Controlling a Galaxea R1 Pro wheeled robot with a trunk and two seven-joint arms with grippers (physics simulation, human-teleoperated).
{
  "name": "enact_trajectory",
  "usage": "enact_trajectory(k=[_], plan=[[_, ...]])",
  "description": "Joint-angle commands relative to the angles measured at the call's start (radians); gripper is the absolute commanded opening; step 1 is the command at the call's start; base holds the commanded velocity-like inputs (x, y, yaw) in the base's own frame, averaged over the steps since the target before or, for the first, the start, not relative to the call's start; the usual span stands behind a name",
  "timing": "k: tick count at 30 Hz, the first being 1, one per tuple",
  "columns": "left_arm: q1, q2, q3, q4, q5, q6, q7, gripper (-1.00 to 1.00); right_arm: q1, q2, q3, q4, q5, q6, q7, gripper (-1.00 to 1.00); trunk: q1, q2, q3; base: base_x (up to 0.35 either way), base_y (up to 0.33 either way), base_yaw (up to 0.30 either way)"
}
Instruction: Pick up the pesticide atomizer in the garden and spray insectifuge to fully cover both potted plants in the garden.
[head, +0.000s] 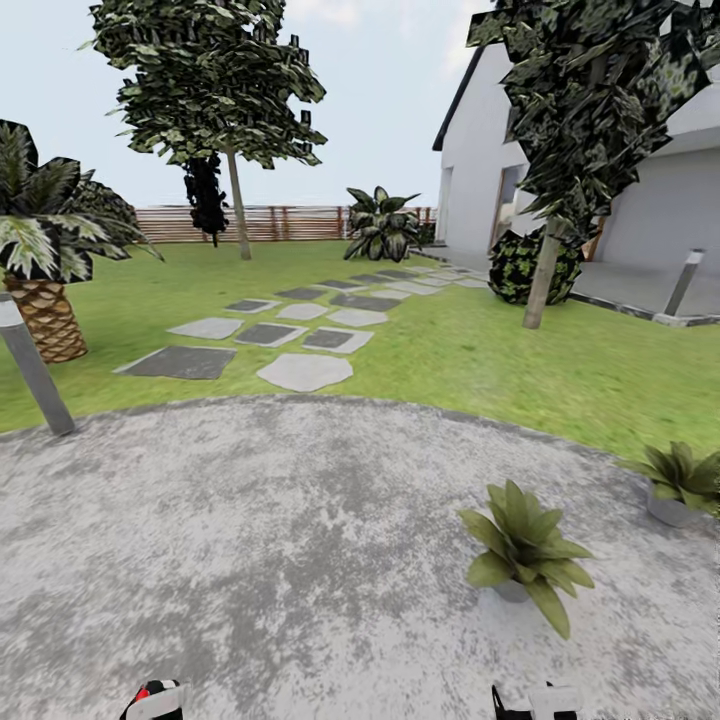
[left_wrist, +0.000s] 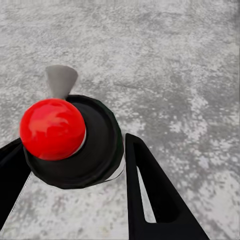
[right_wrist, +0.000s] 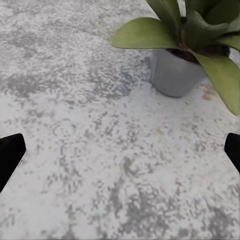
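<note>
A glossy red knob (left_wrist: 52, 128) is seen on the bottle's (left_wrist: 92, 145) matt dark top; the patio (head: 250, 540) looks rough, mottled stone; the pot (right_wrist: 175, 72) smooth grey.

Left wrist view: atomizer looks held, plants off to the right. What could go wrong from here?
1. The left end effector holds the pesticide atomizer between its fingers, with the nearer potted plant ahead on the robot's right; spray may fall short.
2. The farther potted plant sits at the patio edge, easy to leave only partly covered.
3. The right end effector, open, hangs near the grey pot; it could bump it.
</note>
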Motion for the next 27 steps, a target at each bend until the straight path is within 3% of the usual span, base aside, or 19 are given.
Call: enact_trajectory(k=[1, 7, 27], plan=[[0.000, 0.001, -0.008, 0.000, 0.003, -0.002, 0.009, -1.00, -0.001, 0.000, 0.000, 0.001, 0.010, -0.002, -0.009, 1.00, 0.000, 0.000, 0.000, 0.111, 0.292, -0.225], [0.000, 0.001, -0.008, 0.000, 0.003, -0.002, 0.008, -1.00, -0.001, 0.000, 0.000, 0.001, 0.010, -0.002, -0.009, 1.00, 0.000, 0.000, 0.005, 0.036, 0.216, -0.225], [0.000, 0.001, -0.008, 0.001, 0.003, -0.002, 0.009, -1.00, -0.001, 0.000, 0.000, 0.001, 0.010, -0.002, -0.009, 1.00, 0.000, 0.000, 0.020, 0.000, 0.006, -0.225]])
